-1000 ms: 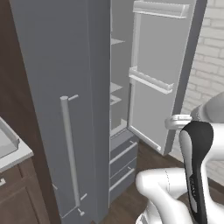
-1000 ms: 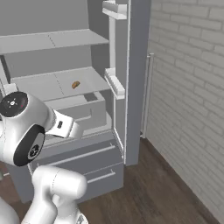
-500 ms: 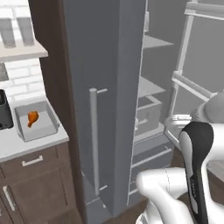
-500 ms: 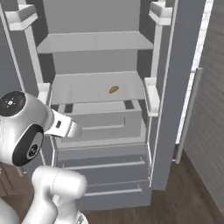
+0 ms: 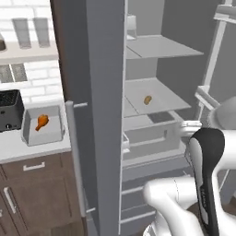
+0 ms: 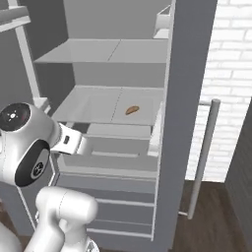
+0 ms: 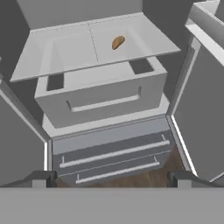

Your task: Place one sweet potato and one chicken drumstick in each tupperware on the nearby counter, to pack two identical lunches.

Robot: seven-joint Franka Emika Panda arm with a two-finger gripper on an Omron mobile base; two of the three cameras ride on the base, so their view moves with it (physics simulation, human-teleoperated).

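Observation:
One sweet potato (image 7: 117, 42), a small orange-brown oval, lies on a middle glass shelf of the open fridge; it also shows as the sweet potato (image 5: 147, 99) and the sweet potato (image 6: 131, 110). My gripper (image 7: 112, 178) is open and empty, facing the fridge, well short of and higher than that shelf. On the counter (image 5: 32, 148) left of the fridge stands one tupperware (image 5: 53, 134) with an orange chicken drumstick (image 5: 42, 121) lying in it.
A black toaster (image 5: 10, 110) stands left of the tupperware. A wall shelf with glasses (image 5: 31, 32) hangs above the counter. Under the sweet potato's shelf is a grey fridge drawer (image 7: 103, 94). Open fridge doors (image 5: 99, 115) flank the opening on both sides.
The whole picture has shifted, so the base has moved: the fridge interior now faces me more squarely and the counter with the tupperware has come further into the left view. The gripper stays open.

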